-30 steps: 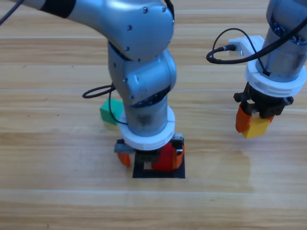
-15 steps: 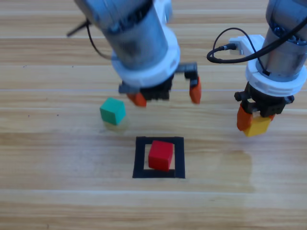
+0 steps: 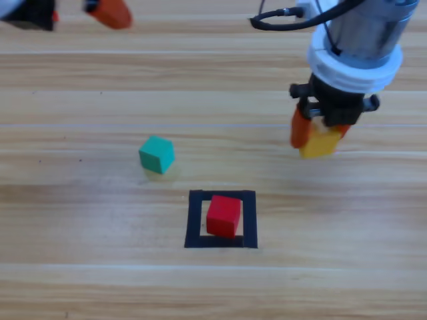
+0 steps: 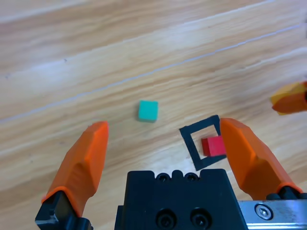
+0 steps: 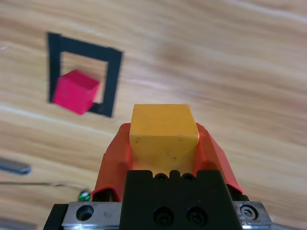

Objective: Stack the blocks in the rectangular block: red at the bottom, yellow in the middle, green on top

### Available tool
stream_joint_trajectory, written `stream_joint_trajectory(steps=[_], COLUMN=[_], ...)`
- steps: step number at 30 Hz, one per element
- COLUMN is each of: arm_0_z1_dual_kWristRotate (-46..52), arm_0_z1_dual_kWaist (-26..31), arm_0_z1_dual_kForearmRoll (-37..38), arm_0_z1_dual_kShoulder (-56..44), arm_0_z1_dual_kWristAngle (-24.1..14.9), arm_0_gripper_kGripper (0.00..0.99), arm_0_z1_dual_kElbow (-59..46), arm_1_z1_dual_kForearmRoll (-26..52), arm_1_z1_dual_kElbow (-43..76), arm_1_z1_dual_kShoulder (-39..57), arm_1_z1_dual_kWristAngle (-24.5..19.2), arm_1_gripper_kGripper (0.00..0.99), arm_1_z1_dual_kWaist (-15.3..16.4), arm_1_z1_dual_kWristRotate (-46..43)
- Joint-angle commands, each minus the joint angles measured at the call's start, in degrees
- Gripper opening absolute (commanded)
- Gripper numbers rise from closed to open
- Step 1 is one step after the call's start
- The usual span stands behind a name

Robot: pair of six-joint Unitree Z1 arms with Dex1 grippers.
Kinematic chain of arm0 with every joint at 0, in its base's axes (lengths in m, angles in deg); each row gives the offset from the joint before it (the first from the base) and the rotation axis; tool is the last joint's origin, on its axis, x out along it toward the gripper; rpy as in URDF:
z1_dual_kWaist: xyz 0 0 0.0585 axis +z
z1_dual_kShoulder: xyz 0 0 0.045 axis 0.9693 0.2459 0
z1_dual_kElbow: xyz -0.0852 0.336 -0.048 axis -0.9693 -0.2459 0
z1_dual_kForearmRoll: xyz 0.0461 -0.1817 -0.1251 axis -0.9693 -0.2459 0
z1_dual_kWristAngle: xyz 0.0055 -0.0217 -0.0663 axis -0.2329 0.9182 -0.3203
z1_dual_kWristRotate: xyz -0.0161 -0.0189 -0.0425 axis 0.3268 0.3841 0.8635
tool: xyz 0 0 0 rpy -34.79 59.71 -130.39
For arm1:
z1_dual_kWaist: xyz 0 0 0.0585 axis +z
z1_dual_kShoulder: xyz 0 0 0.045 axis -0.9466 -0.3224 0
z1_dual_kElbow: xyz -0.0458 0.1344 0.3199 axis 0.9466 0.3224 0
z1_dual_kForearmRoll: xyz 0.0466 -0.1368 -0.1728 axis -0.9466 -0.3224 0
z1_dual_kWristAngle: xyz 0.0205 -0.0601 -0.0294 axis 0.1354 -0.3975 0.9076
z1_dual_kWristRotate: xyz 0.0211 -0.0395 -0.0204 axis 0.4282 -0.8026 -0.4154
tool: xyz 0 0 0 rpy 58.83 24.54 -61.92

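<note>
While our right gripper (image 3: 319, 137) hangs above the table clamped on the yellow cube (image 3: 321, 141), our left gripper (image 4: 165, 143) waits at the upper left corner, jaws apart. Red cube (image 3: 223, 216) sits inside the tape rectangle (image 3: 194, 220); green cube (image 3: 157, 154) lies nearby, outside it.

The red cube (image 3: 223, 216) is being shown inside the black tape rectangle (image 3: 195, 220) at the lower centre of the frame, set toward its right side. The teal-green cube (image 3: 157, 155) is being seen up and to the left of the rectangle, apart from it, on the wooden table (image 3: 80, 267). At the upper right, the yellow cube (image 3: 320, 141) is being clamped by the right gripper (image 3: 317, 132). Only a part of the left gripper (image 3: 110, 12) is being shown at the upper left edge.
</note>
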Motion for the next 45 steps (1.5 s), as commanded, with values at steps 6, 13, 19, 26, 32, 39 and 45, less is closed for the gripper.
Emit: stream_joint_trajectory(steps=[6,13,19,26,32,39,45], arm_0_z1_dual_kWristRotate=[-24.1,-27.4,-31.4,-30.4,-31.0,-31.7,-31.5], arm_0_z1_dual_kWaist=[17.5,28.9,33.0,35.7,35.7,35.7,35.7], arm_0_z1_dual_kForearmRoll=[7.0,13.8,14.8,12.7,9.1,7.1,7.1], arm_0_z1_dual_kShoulder=[-2.9,-3.4,-2.8,-3.1,0.8,1.5,1.3], arm_0_z1_dual_kWristAngle=[28.2,43.8,44.4,45.1,46.3,46.7,46.7], arm_0_gripper_kGripper=[0.99,0.99,0.99,0.99,0.99,0.99,0.99], arm_0_z1_dual_kElbow=[-6.7,-9.9,-10.4,-11.1,-9.7,-8.6,-9.1], arm_1_z1_dual_kForearmRoll=[-0.7,-0.8,-2.0,-2.9,-7.1,-8.9,-10.1], arm_1_z1_dual_kElbow=[-7.5,-10.6,-13.6,-14.5,-18.7,-21.7,-23.7], arm_1_z1_dual_kShoulder=[-9.0,-11.5,-12.9,-14.4,-18.3,-21.0,-22.8], arm_1_z1_dual_kWristAngle=[6.1,2.4,-3.5,-1.5,-1.3,-1.6,-1.7], arm_1_gripper_kGripper=[0.232,0.23,0.23,0.232,0.235,0.235,0.236], arm_1_z1_dual_kWaist=[5.1,6.2,10.5,12.9,14.3,14.6,14.6], arm_1_z1_dual_kWristRotate=[7.1,9.8,10.7,16.5,29.6,38.2,41.4])
